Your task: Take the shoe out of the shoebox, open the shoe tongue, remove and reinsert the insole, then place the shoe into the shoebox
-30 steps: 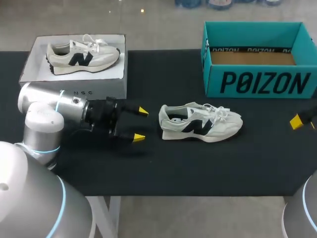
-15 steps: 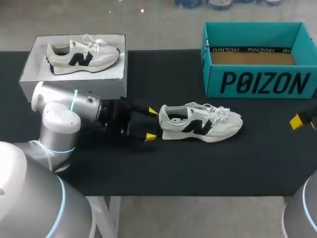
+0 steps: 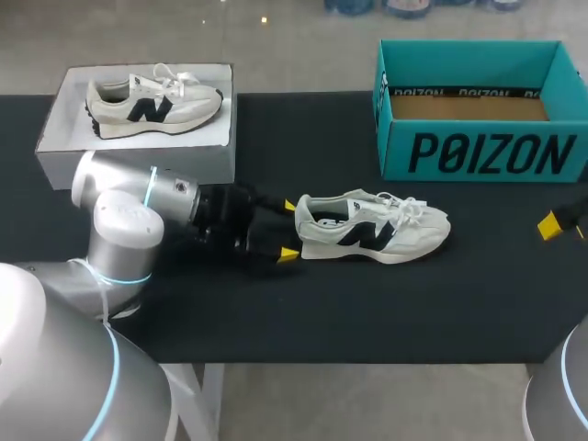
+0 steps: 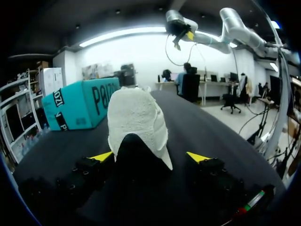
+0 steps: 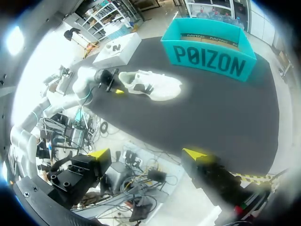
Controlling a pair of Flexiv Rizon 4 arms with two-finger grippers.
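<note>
A white sneaker (image 3: 372, 228) with a dark side logo lies on its sole mid-table, toe to the right. My left gripper (image 3: 290, 230) stands open at its heel, one yellow tip on each side. In the left wrist view the heel (image 4: 136, 122) sits between the open fingers of the left gripper (image 4: 150, 156), with a gap on both sides. The teal shoebox (image 3: 478, 152) stands open at the back right, its cardboard floor bare. My right gripper (image 5: 146, 154) hangs open and holds nothing, high above the table, far from the sneaker (image 5: 150, 84); one tip (image 3: 549, 225) and a sliver of the other show in the head view.
A white box (image 3: 138, 138) at the back left carries a second matching sneaker (image 3: 152, 99) on its lid. The black tabletop (image 3: 367, 312) spreads in front of the shoe and toward the teal box (image 5: 209, 47).
My left gripper has slid right along the table, from well short of the shoe to straddling its heel. The shoe and the right gripper have not moved.
</note>
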